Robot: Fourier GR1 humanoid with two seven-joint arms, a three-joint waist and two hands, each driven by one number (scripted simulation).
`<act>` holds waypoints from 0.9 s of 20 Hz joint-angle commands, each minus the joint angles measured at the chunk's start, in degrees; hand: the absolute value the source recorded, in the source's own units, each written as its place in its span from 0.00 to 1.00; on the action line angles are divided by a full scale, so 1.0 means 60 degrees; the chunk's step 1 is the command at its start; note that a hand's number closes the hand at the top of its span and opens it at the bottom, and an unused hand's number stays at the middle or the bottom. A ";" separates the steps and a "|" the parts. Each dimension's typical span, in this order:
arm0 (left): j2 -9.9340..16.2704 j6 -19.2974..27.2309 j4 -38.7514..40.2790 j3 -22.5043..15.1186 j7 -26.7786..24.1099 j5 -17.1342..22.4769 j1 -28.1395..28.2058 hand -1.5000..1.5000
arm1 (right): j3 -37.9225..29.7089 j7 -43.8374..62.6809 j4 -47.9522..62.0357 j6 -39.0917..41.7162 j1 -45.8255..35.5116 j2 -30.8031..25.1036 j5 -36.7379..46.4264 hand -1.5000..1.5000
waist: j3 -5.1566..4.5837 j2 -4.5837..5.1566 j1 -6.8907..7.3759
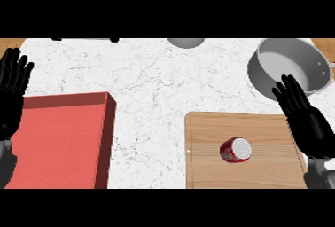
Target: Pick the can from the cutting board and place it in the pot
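Note:
A red can [235,150] with a pale lid stands upright on the wooden cutting board [216,133] at the lower right. The grey pot [288,66] stands at the upper right, its inside showing nothing. My right hand [302,116] is open, fingers straight and pointing up, over the board's right edge, to the right of the can and not touching it; its fingertips reach the pot's near rim. At the left edge my left hand [12,91] rests open, fingers up.
A large red tray-like box [62,142] fills the lower left of the white marble counter [163,84]. A grey round object [186,42] shows at the top edge, with a dark object [85,39] at the top left.

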 commanded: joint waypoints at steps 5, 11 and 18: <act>-0.0688 0.0359 0.0042 -0.0135 0.0612 0.0247 -0.0471 0.50 | -0.0951 -0.0373 -0.0110 0.4129 -0.1693 -0.1898 -0.2117 1.00 | 0.0250 -0.0216 -0.0094; -0.1246 0.0466 0.0144 -0.0473 0.0929 0.0367 -0.0543 0.50 | -0.1379 -0.4155 0.1934 0.3686 -0.0712 -0.3445 0.2457 0.00 | 0.0272 -0.0137 -0.0100; -0.1809 0.0412 0.0714 -0.0663 0.0170 -0.0029 -0.0201 0.50 | -0.1288 -0.7183 0.1406 0.3569 0.0402 -0.3683 0.4202 0.00 | 0.0230 -0.0235 -0.0239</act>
